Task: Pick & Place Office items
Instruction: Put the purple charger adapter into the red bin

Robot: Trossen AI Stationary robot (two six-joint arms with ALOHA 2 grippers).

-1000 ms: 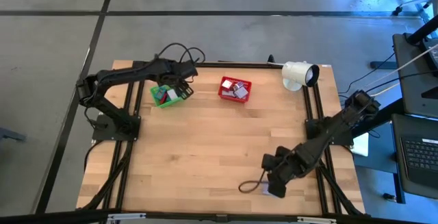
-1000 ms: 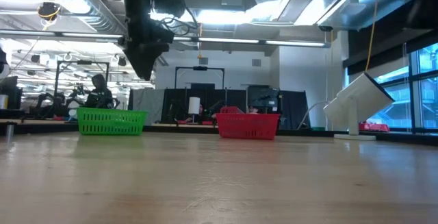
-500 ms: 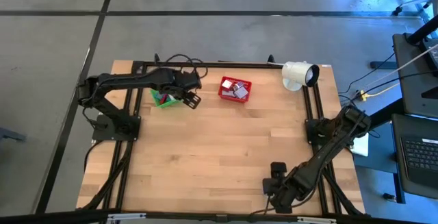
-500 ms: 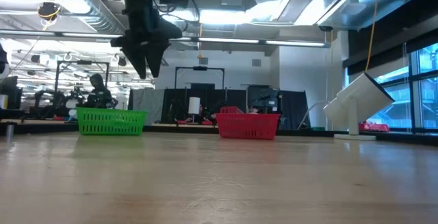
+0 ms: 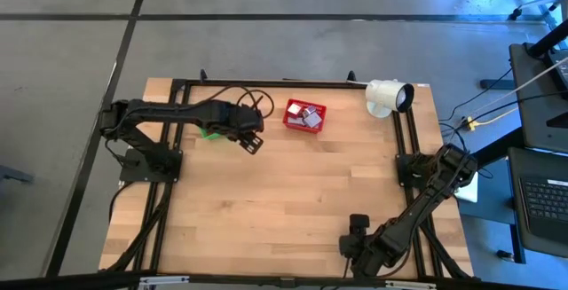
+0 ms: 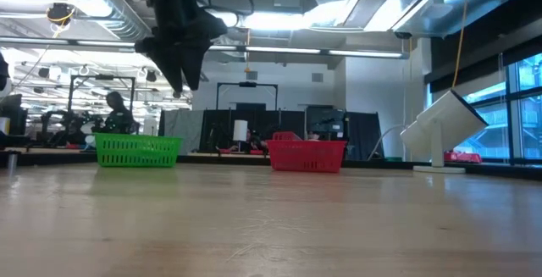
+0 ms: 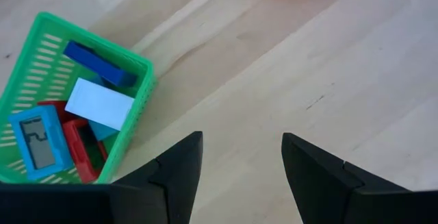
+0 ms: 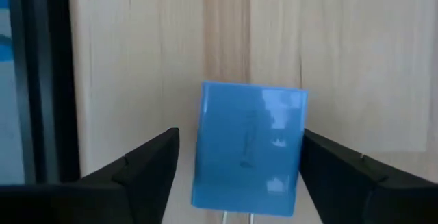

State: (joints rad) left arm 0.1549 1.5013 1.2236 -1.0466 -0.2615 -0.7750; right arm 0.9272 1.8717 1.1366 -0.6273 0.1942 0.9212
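Since a second ago: left pincer [image 7: 241,176], fingers apart and empty, swung off the green basket [image 7: 140,70] toward bare surface [image 5: 293,192]; office items [image 7: 96,104] inside; right pincer [image 8: 236,176] pulled to the near edge, fingers spread around a blue block [image 8: 250,145], narrowing; grasp likely next.

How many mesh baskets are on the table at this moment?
2. The green basket stands near the table's far edge, partly under the left arm from above; the red basket stands beside it, nearer the middle of that edge. No others show.
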